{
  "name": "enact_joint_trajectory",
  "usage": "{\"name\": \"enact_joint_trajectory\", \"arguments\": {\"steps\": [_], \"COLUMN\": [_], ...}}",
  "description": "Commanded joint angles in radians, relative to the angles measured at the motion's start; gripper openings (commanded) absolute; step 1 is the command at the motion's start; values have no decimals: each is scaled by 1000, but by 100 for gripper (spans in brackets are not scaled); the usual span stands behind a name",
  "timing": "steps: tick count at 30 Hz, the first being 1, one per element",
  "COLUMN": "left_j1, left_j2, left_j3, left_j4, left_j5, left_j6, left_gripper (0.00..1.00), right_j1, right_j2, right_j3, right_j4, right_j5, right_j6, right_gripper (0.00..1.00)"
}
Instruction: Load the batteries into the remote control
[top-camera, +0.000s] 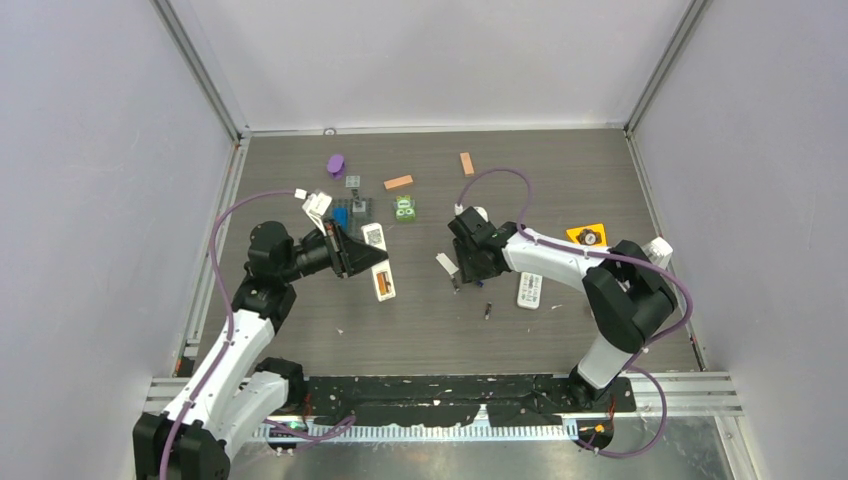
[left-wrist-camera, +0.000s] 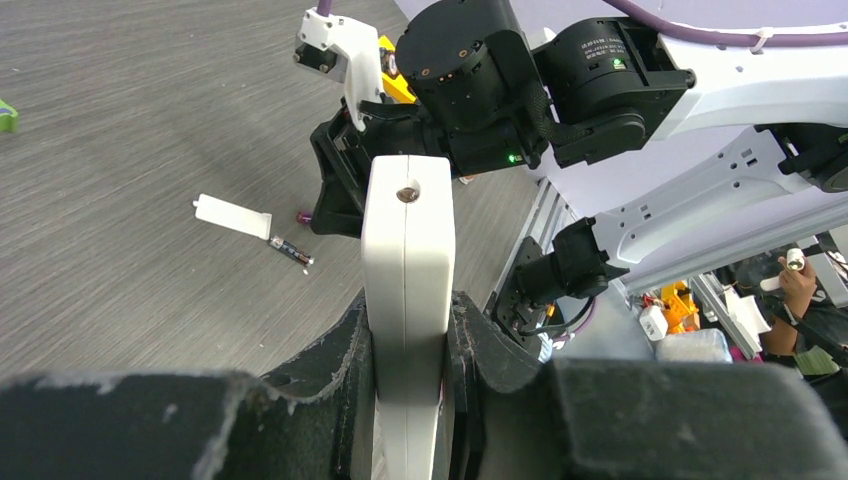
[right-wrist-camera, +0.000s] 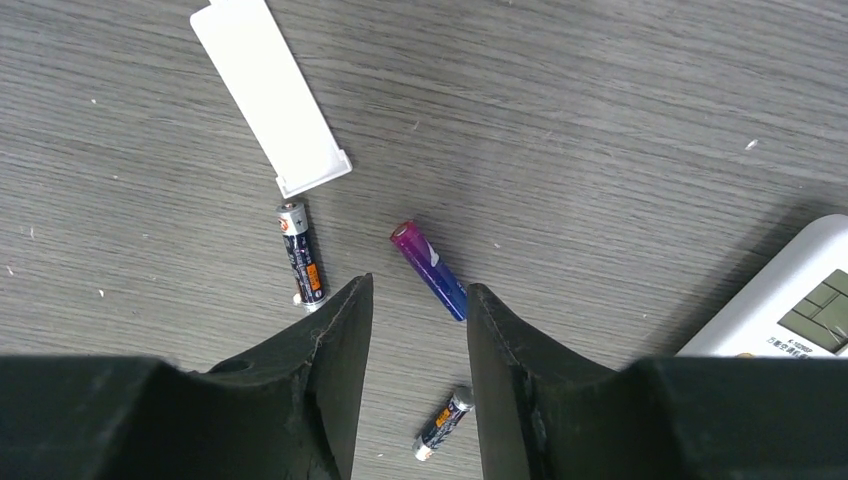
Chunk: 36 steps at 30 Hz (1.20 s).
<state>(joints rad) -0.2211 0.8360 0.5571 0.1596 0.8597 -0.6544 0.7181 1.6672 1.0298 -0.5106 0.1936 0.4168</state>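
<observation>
My left gripper is shut on a white remote and holds it above the table; an orange patch shows in its open back. The left wrist view shows the remote edge-on between the jaws. My right gripper is open and hovers just above a purple battery, whose lower end lies by the right fingertip. One dark battery lies left of the left finger, another lies between the fingers, nearer the wrist. The white battery cover lies beyond them. No separate orange battery shows.
A second white remote lies right of my right gripper. Two orange-tan blocks, a purple object, a green item and a grey tray sit at the back. A yellow piece lies far right.
</observation>
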Motion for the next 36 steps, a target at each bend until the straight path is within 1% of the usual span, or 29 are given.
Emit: {"name": "enact_joint_trajectory", "arguments": {"steps": [1, 6, 10, 12, 17, 20, 24, 29, 35, 36], "left_j1": [3, 3, 3, 3, 3, 2, 3, 3, 3, 3], "left_j2": [3, 12, 16, 18, 21, 25, 25, 22, 14, 14], "left_j3": [13, 15, 12, 10, 6, 2, -6, -13, -17, -17], "left_j4": [49, 49, 49, 49, 50, 52, 55, 50, 34, 34], "left_j5": [13, 9, 6, 4, -3, -8, -12, -15, -17, -18], "left_j6": [-12, -13, -14, -14, -17, -20, -26, -35, -34, -36], "left_gripper": [0, 0, 0, 0, 0, 0, 0, 0, 0, 0], "right_j1": [0, 0, 0, 0, 8, 16, 21, 25, 27, 27], "right_j2": [5, -2, -56, -81, -154, -190, -204, -188, -162, -161], "right_j3": [41, 38, -2, -20, -90, -133, -164, -193, -198, -198], "right_j4": [-5, -51, -81, -104, -142, -154, -138, -111, -92, -87], "right_j5": [8, 35, 46, 32, -14, -39, -79, -110, -85, -83], "right_j6": [-10, 19, 62, 88, 168, 191, 191, 201, 215, 213], "right_gripper": [45, 45, 46, 47, 58, 59, 56, 46, 34, 31]}}
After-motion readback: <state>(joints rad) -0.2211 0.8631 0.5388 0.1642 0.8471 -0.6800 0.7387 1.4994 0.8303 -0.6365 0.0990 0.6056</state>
